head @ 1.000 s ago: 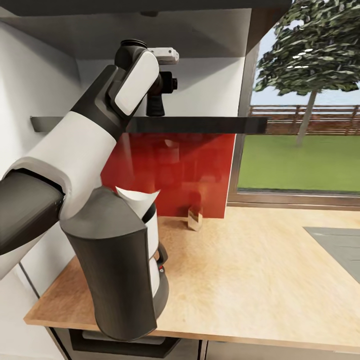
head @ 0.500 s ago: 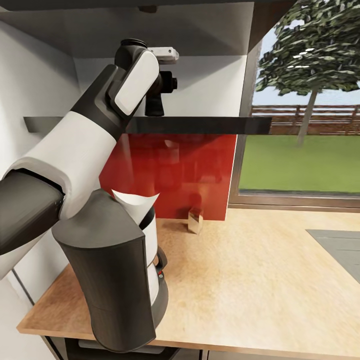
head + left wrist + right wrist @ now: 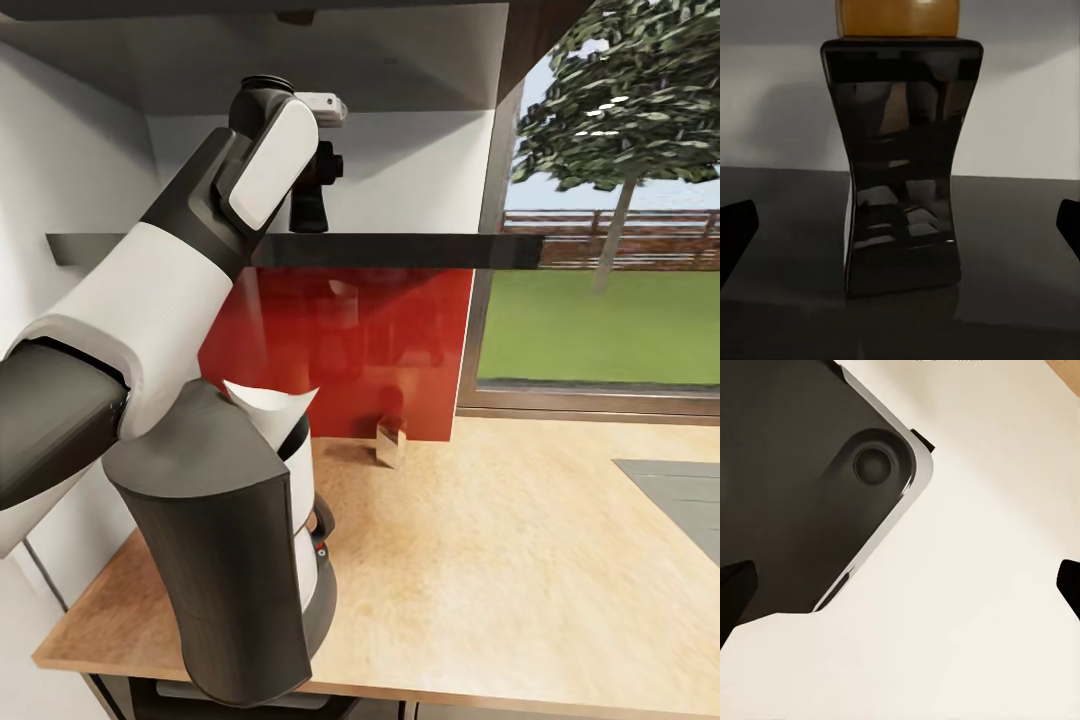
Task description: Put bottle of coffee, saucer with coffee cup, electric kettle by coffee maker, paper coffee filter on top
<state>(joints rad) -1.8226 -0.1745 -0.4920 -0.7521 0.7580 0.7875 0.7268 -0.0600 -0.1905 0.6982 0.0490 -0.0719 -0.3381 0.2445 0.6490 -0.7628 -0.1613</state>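
Spanning the scene's near side, the tabletop (image 3: 520, 560) carries the coffee maker (image 3: 235, 560), topped by the paper coffee filter (image 3: 268, 405). On the kitchen shelf (image 3: 400, 249), the bottle of coffee (image 3: 902, 165) stands between the left hand's (image 3: 900, 225) wide-spread, empty fingers.

Glossy black bottle of coffee (image 3: 902, 165), amber-brown lid (image 3: 898, 16). Black kitchen shelf (image 3: 400, 249). Red backsplash (image 3: 400, 340). Dark grey coffee maker (image 3: 225, 540) with white paper coffee filter (image 3: 268, 405). Light wood-grain countertop (image 3: 500, 560). White-and-dark-grey left arm (image 3: 170, 290).
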